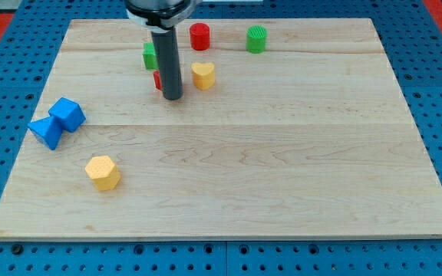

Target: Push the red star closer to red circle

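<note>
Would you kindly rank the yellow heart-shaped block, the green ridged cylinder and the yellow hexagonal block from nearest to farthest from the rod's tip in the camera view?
Measured from my tip:
1. The yellow heart-shaped block, just to the view's right of the tip.
2. The green ridged cylinder, toward the view's top right.
3. The yellow hexagonal block, toward the view's bottom left; nearly the cylinder's distance, so that order is close.

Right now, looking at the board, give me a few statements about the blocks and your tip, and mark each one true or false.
1. My tip sits just at the view's left of the yellow heart-shaped block. True.
2. The red circle lies near the view's bottom. False: it is near the top.
3. The two blue blocks touch each other. True.
4. The yellow hexagon touches the blue blocks. False: it lies apart, below them.
5. The red star is mostly hidden behind the rod. True.
</note>
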